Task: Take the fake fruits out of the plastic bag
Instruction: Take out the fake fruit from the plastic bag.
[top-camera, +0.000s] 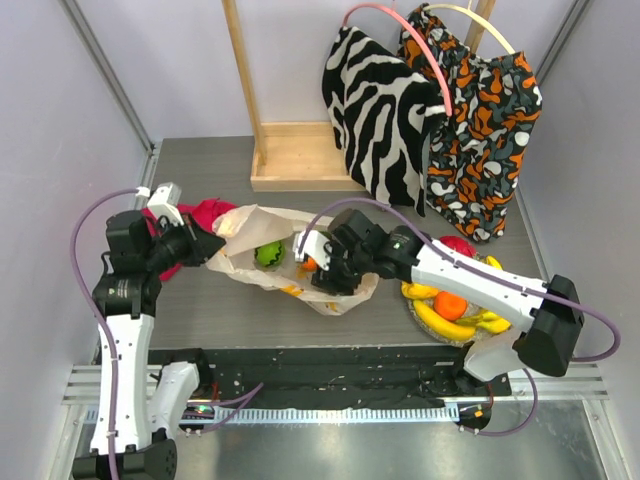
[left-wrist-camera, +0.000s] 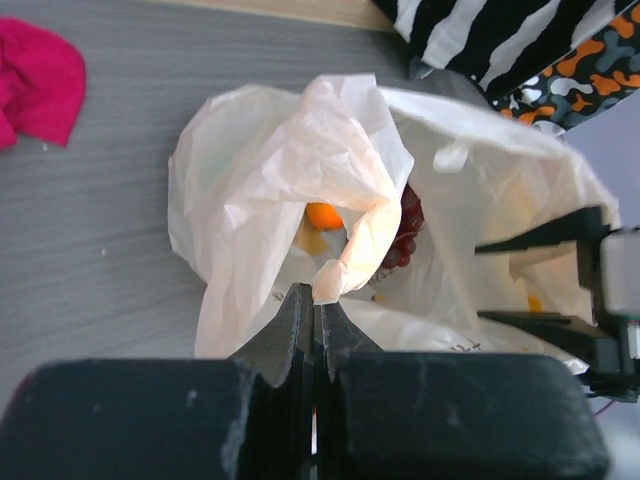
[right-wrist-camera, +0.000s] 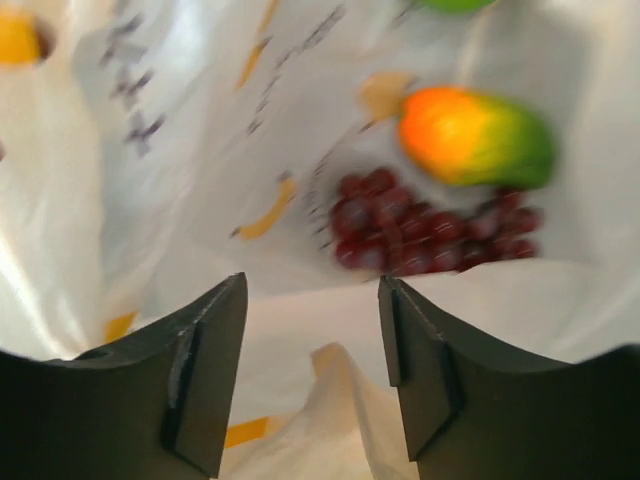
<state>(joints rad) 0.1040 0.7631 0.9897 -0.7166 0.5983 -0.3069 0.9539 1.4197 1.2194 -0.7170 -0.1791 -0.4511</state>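
The left gripper (left-wrist-camera: 315, 300) clamps the thin cream banana-printed plastic bag (left-wrist-camera: 250, 180) by its rim while the right gripper (right-wrist-camera: 312, 350), jaws apart, hovers inside above the dark purple plastic grape bunch (right-wrist-camera: 420, 235), where closing could snag loose film.

The left gripper (left-wrist-camera: 314, 300), at the plastic bag's (left-wrist-camera: 250, 170) left edge, is pinched closed on a fold of it, arm bent at the elbow. The right arm (top-camera: 470, 285) stretches leftward, the right gripper (right-wrist-camera: 312, 290) inside the bag's mouth, jaws parted.

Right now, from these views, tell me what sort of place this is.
Probably a robot test booth: plain panel walls boxing in a grey table, two arms bolted at its edge, patterned cloths hung as props.
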